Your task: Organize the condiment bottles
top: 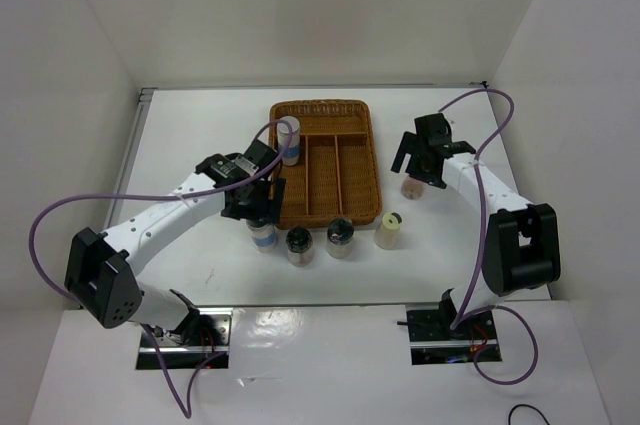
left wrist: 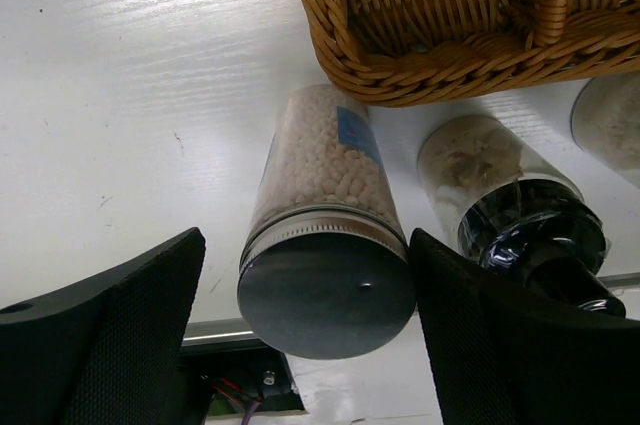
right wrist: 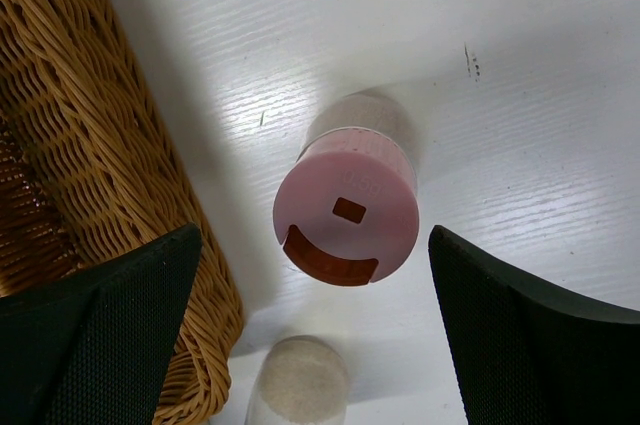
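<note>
While the overhead view has one white bottle (top: pixel 289 140) in the wicker tray (top: pixel 360 110), the left wrist shows the left hand (left wrist: pixel 308 255) spread around a silver-topped bottle (left wrist: pixel 320 165) on the counter (left wrist: pixel 150 95); an off-centre squeeze could tip it onto its black-capped neighbour (left wrist: pixel 530 230). The right wrist shows the right hand (right wrist: pixel 315 245) spread astride the pink-capped bottle (right wrist: pixel 346 185)
</note>
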